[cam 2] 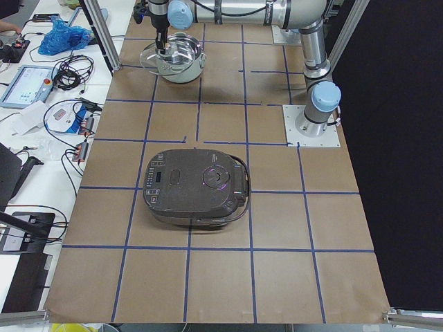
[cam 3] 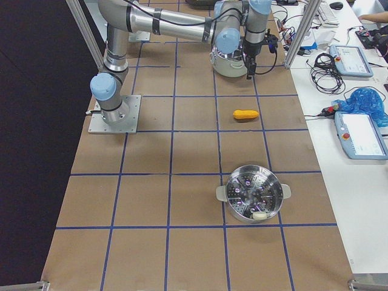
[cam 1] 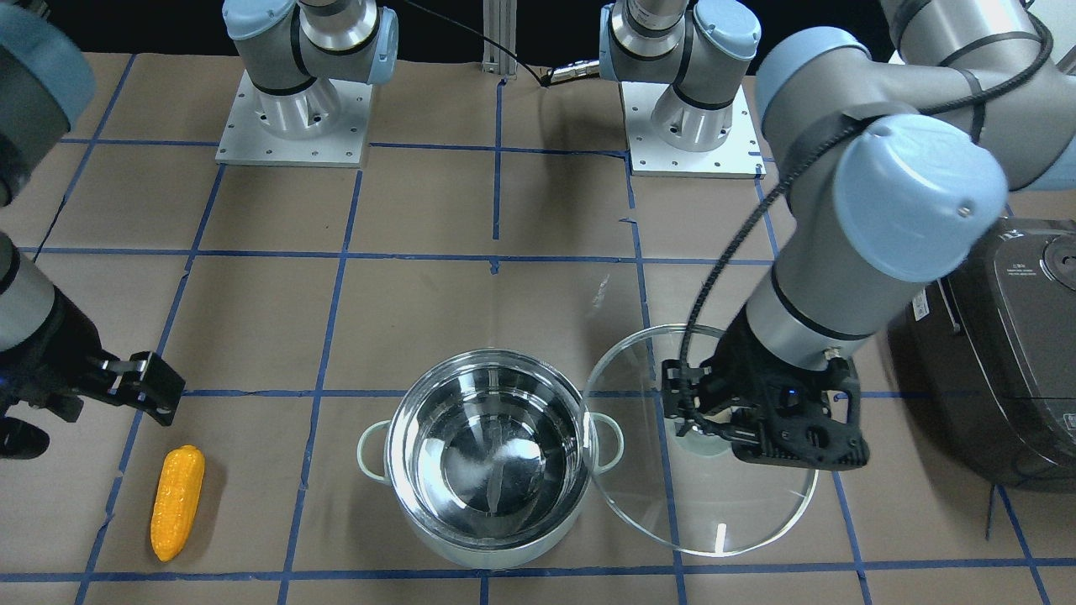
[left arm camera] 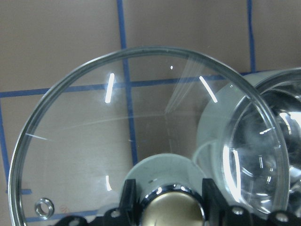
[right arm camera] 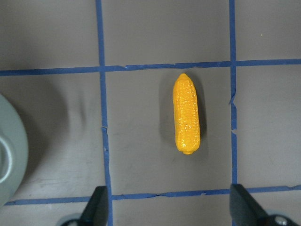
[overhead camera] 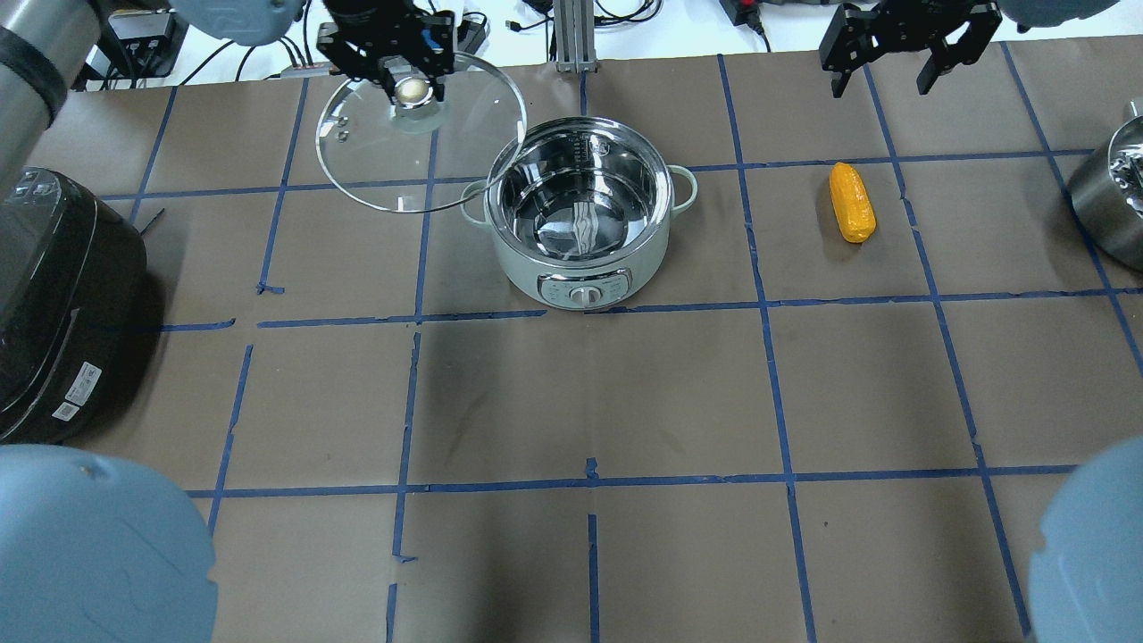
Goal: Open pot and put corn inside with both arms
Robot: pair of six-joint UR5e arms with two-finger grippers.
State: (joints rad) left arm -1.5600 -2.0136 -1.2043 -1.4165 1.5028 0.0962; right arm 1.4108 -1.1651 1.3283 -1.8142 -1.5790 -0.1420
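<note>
The pot (overhead camera: pixel 580 272) stands open and empty at the far middle of the table, but at the near middle in the front view (cam 1: pixel 403 454). My left gripper (overhead camera: pixel 412 89) is shut on the metal-topped knob (left arm camera: pixel 171 212) of the glass lid (overhead camera: pixel 375 165). It holds the lid beside the pot on my left, with the lid's edge (cam 1: pixel 714 521) overlapping the pot's handle. The corn (overhead camera: pixel 851 202) lies on the paper to the right of the pot (cam 1: pixel 177 502). My right gripper (overhead camera: pixel 886 76) is open and empty above and just beyond the corn (right arm camera: pixel 186 114).
A dark rice cooker (overhead camera: pixel 54 304) sits at my left, near the lid arm (cam 1: pixel 1009 353). A steel steamer pot (overhead camera: pixel 1112 196) stands at the right edge (cam 3: pixel 253 194). The arm bases (cam 1: pixel 294 118) are bolted at the robot's side of the table.
</note>
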